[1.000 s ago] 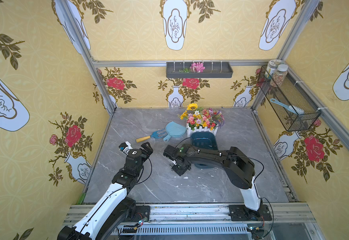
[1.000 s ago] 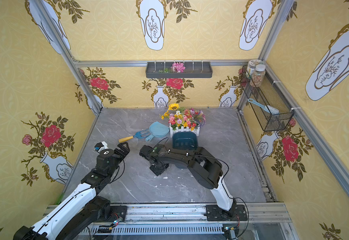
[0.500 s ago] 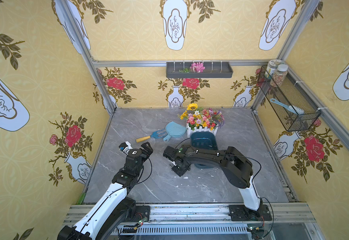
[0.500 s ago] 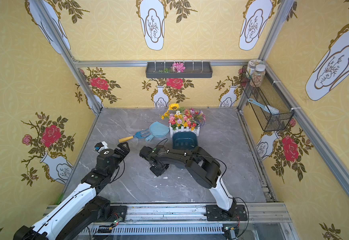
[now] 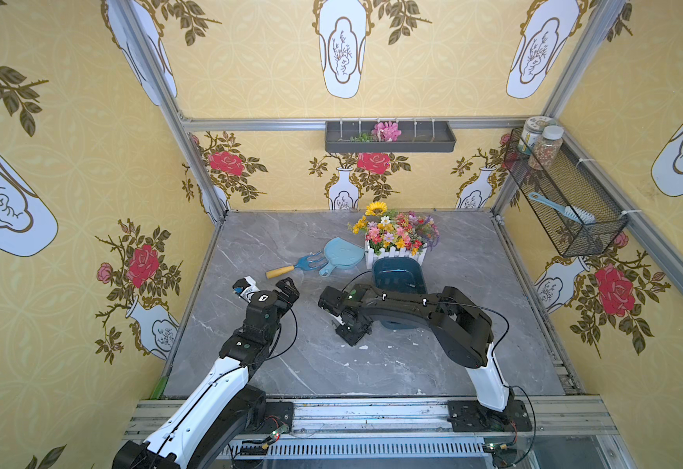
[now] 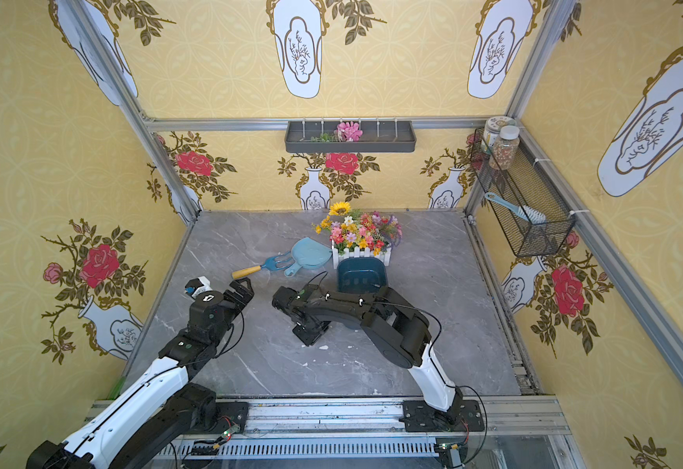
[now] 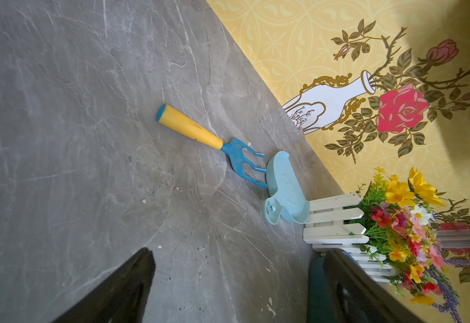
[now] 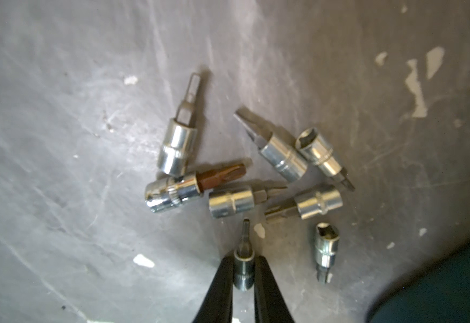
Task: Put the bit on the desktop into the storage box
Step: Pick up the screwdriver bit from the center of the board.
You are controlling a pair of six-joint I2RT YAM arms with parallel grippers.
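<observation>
One chrome bit [image 8: 243, 272], pinched in the right gripper [image 8: 243, 260], sits near the dark teal storage box [image 8: 451, 285]; seven more chrome bits [image 8: 233, 201] lie flat, clustered on the grey desktop [image 8: 60, 139] beside that box.

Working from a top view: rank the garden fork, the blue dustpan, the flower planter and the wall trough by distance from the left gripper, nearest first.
1. garden fork, lying just ahead of the left gripper.
2. dustpan, past the fork's tines.
3. flower planter, next to the dustpan, toward the right side.
4. wall trough, mounted high on the back wall.
</observation>
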